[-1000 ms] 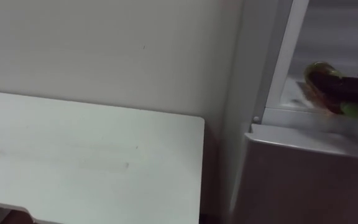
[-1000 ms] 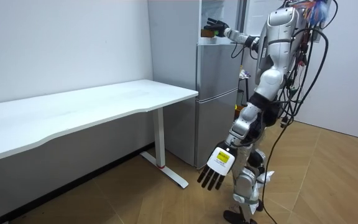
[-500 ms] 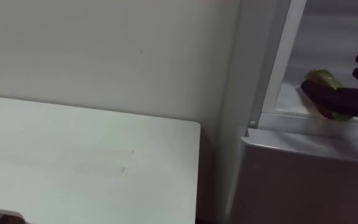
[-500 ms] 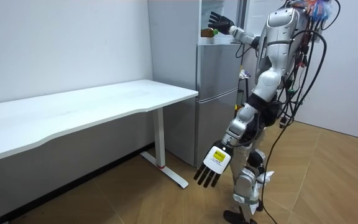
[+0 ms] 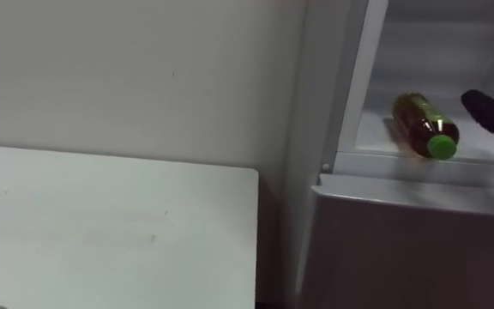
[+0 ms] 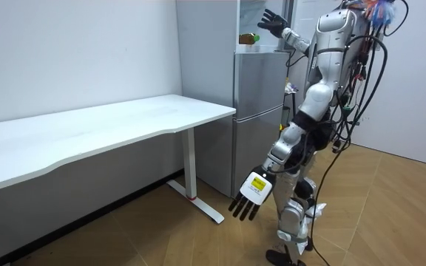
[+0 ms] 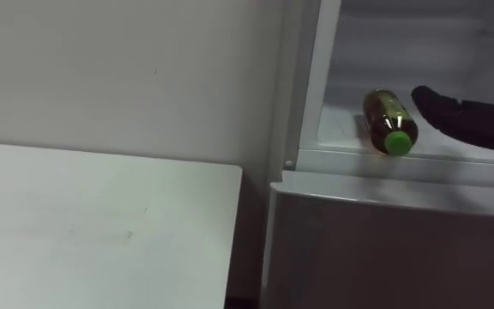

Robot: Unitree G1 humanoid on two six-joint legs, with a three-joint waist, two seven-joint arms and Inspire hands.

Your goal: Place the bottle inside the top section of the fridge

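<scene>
A bottle (image 5: 424, 125) of amber drink lay on its side at the upper right of the left eye view, on the pale floor of the upper fridge compartment (image 5: 369, 136), its green cap (image 5: 442, 146) pointing out toward the front lip. The robot's right hand (image 7: 466, 118) reached in from the right edge, fingers straight and spread, holding nothing, just beside the bottle and clear of it. The left hand (image 6: 246, 199) hung low at the centre of the room view, fingers relaxed and empty. The bottle looked like smooth plastic, probably fairly light and stiff enough to take a firm squeeze, not fragile. Being round and lying flat, it could roll on the slick shelf. The best hold would likely be around the middle of the body rather than at the narrow cap. Below the compartment was the closed grey lower door (image 5: 401, 249). A white table (image 5: 101, 240) filled the lower left against a plain pale wall (image 5: 144, 69), and the room view showed the robot standing on a wooden floor (image 6: 390, 214) facing the fridge
</scene>
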